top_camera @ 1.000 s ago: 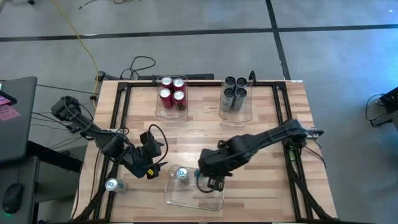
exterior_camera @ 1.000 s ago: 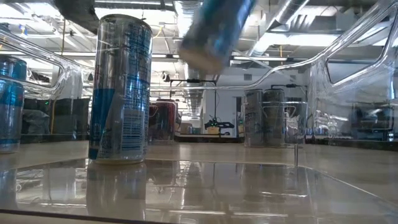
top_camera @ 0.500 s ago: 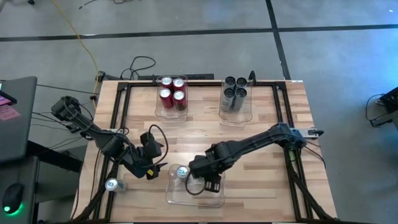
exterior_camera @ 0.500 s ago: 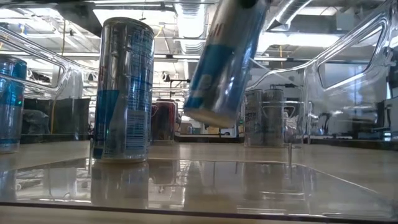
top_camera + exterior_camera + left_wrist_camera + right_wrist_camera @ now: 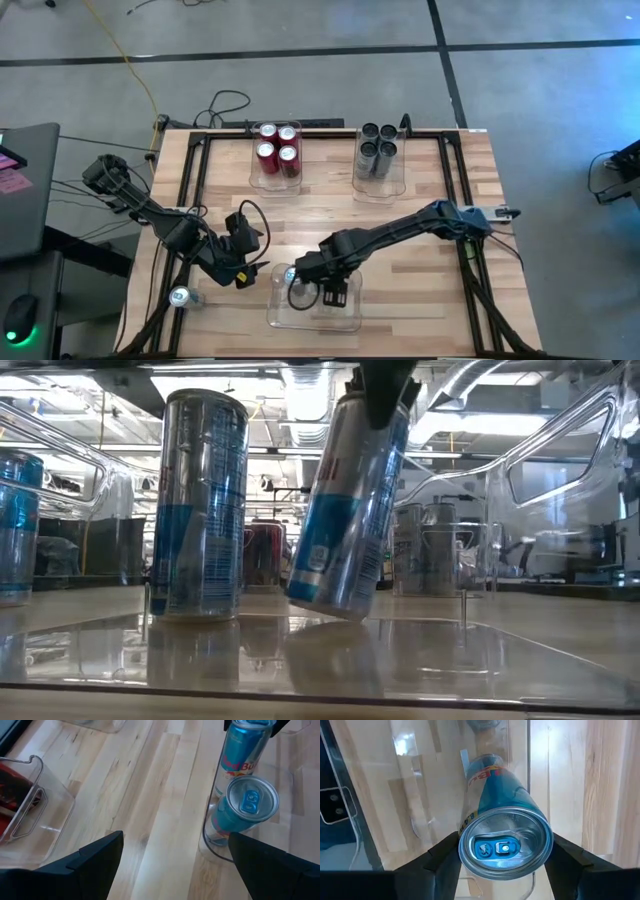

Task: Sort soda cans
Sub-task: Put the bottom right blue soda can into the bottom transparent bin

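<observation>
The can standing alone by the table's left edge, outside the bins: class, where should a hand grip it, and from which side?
Grip the lone can around its round side wall, near mid-height. It stands upright, silver top up, so a level approach from the table's middle, where the open left hand is, probably suits best.

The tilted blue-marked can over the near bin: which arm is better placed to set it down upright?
The right arm. Its gripper already holds the tilted can just above the near clear bin, beside the standing can. The left gripper waits open outside the bin.
</observation>
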You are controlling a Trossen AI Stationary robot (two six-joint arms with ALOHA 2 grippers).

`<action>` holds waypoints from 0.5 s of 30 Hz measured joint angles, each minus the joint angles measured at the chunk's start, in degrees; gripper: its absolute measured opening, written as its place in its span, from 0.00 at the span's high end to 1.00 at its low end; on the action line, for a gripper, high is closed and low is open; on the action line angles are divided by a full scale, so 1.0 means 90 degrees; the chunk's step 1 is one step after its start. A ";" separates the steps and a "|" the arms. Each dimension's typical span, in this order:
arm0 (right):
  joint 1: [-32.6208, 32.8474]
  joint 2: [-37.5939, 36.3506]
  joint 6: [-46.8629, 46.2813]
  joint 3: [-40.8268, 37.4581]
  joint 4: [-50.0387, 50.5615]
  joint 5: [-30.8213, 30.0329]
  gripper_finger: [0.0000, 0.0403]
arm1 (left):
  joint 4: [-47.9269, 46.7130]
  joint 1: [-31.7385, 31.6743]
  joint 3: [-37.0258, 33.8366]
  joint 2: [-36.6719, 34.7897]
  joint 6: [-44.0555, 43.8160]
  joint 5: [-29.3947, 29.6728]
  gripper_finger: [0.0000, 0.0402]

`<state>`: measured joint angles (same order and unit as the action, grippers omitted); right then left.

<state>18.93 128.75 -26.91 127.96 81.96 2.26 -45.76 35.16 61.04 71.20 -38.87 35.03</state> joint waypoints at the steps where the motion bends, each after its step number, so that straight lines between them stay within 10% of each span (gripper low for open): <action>1: -0.0025 0.0002 0.0000 0.0000 -0.0021 0.0000 0.39 | 0.0000 0.0000 -0.0002 0.0000 0.0000 0.0000 0.12; 15: -0.0080 -0.0007 0.0502 0.0000 -0.0302 -0.0003 0.34 | -0.0002 0.0000 -0.0002 0.0000 -0.0037 0.0001 0.12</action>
<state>18.20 128.68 -22.39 127.96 79.25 2.23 -45.78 35.16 61.01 71.20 -39.21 35.04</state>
